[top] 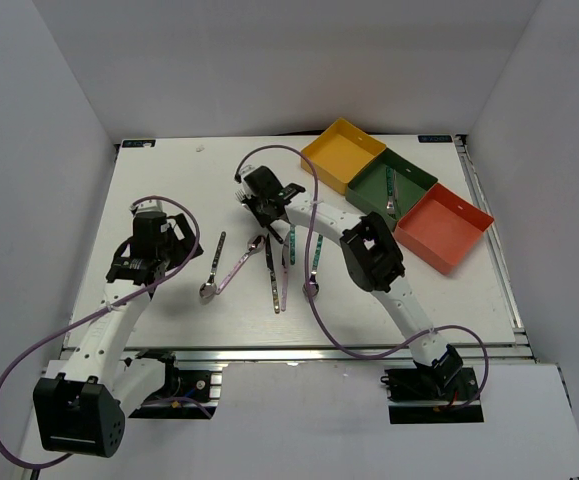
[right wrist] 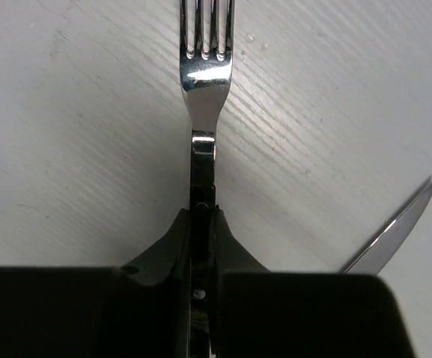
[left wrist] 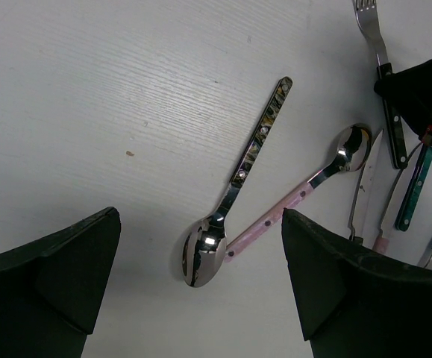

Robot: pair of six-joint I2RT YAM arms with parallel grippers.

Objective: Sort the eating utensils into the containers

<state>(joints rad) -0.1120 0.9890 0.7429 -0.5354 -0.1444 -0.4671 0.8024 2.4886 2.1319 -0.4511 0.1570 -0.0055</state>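
White wood-grain table (top: 169, 180); plain pale walls (top: 269, 60) enclose three sides.

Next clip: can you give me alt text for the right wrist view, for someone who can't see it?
The right pincer is closed on the dark handle of a silver fork, its tines pointing toward the top of the picture, over a white table. At the lower right, the tip of a knife blade lies on the table.

A black-handled fork (right wrist: 207, 89) is held in the right gripper, a patterned spoon (left wrist: 238, 179) and pink spoon (left wrist: 305, 190) lying nearby — one utensil (top: 390, 192) is resting in the dark green tray (top: 369, 186), between the yellow tray (top: 342, 155) and red-orange tray (top: 441, 228).
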